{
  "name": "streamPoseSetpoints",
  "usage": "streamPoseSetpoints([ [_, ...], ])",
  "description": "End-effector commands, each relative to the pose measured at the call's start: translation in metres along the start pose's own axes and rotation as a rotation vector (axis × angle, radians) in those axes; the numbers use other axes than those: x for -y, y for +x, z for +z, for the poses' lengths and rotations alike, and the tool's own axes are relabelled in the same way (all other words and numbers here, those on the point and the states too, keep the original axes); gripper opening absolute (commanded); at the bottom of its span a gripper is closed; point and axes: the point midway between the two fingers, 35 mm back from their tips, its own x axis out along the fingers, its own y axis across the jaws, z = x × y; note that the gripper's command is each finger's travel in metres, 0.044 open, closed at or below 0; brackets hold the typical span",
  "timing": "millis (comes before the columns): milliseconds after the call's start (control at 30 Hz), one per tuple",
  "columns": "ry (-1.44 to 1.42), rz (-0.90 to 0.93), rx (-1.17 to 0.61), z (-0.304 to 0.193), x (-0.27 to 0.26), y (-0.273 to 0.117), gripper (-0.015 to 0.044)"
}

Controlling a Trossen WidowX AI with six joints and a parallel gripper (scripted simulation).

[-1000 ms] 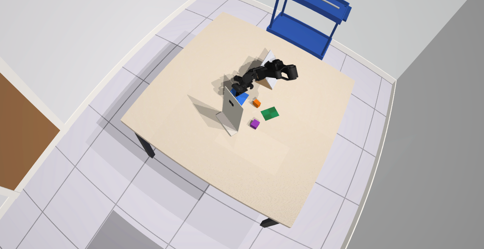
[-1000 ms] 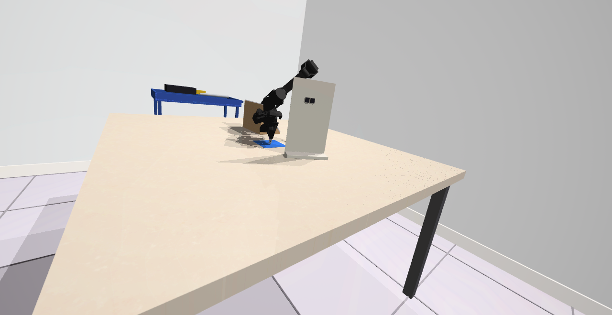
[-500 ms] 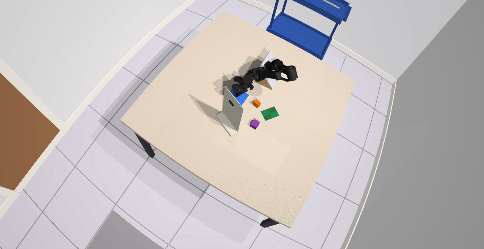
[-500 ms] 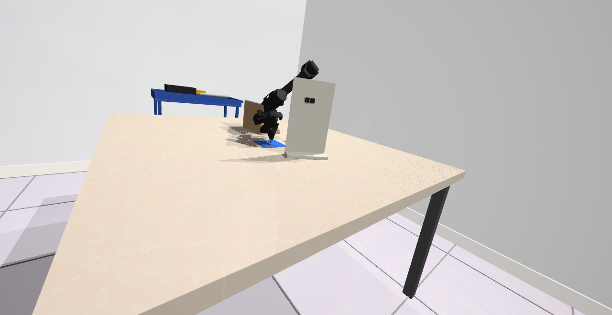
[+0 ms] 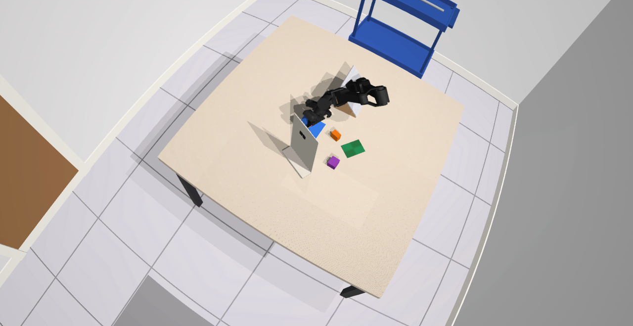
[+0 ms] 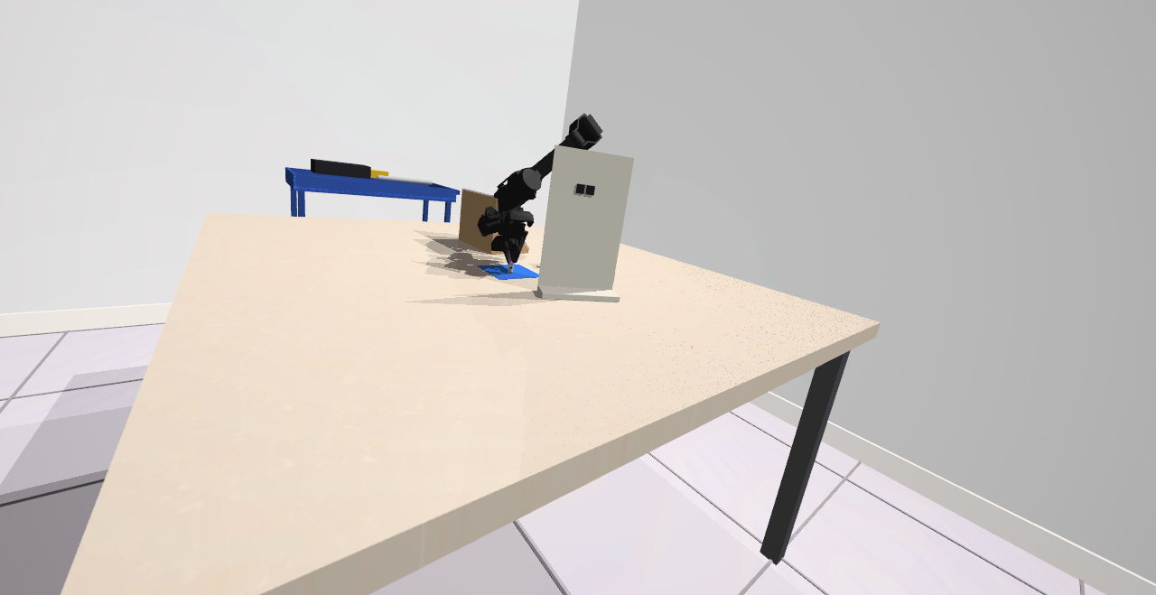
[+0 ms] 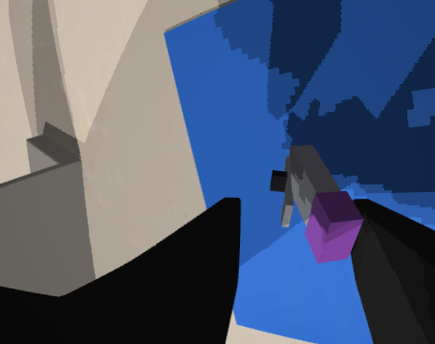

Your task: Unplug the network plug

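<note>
Pale walls [image 5: 132,23] [image 6: 323,50] and a light tiled floor [image 5: 185,164] [image 6: 670,502] surround the wooden table [image 5: 398,156] [image 6: 363,365] [image 7: 117,186], on which the upright panel [image 5: 304,149] [image 6: 583,236] [image 7: 40,229] stands. Beside this panel lies the blue square [image 5: 316,129] [image 6: 526,273] [image 7: 227,124], which I take for the marked one. The plug [image 6: 510,268] [image 7: 324,210], grey with a purple end, is out of the socket and low over this square or on it. Its thin tab [image 7: 287,215] faces to the left side of the wrist view. The gripper [image 5: 309,123] [image 6: 510,261] [image 7: 295,216] is partly open, with its fingers apart, and it does not clamp the plug. The plug is between them, but not in the middle: its long axis goes slanting, and the purple end is at the right finger in the wrist view, while a gap remains toward the left one. So, in my judgement, the release is under way, and the arm should next widen the fingers a little and rise straight, because a sideways move could drag the plug. Whether the right finger touches the purple end, I cannot tell. From the top, the panel and the arm hide the plug; in the exterior view it is very small.
</note>
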Motion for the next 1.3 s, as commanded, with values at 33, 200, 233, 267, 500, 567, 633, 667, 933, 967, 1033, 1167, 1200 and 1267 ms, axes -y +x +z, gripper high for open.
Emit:
streamPoseSetpoints([
  [33,-0.001,-0.001,0.000,0.000,0.000,-0.001,0.0156],
  [200,-0.001,-0.002,0.002,0.001,0.000,-0.006,0.0156],
  [233,0.000,-0.002,0.002,0.001,0.000,-0.007,0.0156],
  [267,0.000,-0.002,0.003,0.001,0.000,-0.008,0.0156],
  [500,0.000,-0.003,0.004,0.002,0.000,-0.015,0.0156],
  [567,0.001,-0.003,0.004,0.002,0.000,-0.017,0.0156],
  [633,0.001,-0.003,0.005,0.002,0.000,-0.019,0.0156],
  [667,0.001,-0.003,0.005,0.002,0.000,-0.019,0.0156],
  [933,0.003,-0.004,0.005,0.003,0.001,-0.027,0.0156],
  [967,0.003,-0.004,0.005,0.003,0.000,-0.027,0.0156],
  [1033,0.002,-0.004,0.006,0.003,0.000,-0.028,0.0156],
  [1167,0.002,-0.004,0.008,0.004,-0.003,-0.030,0.0156],
  [1200,0.002,-0.004,0.008,0.004,-0.004,-0.031,0.0156],
  [1267,0.002,-0.005,0.009,0.005,-0.005,-0.032,0.0156],
])
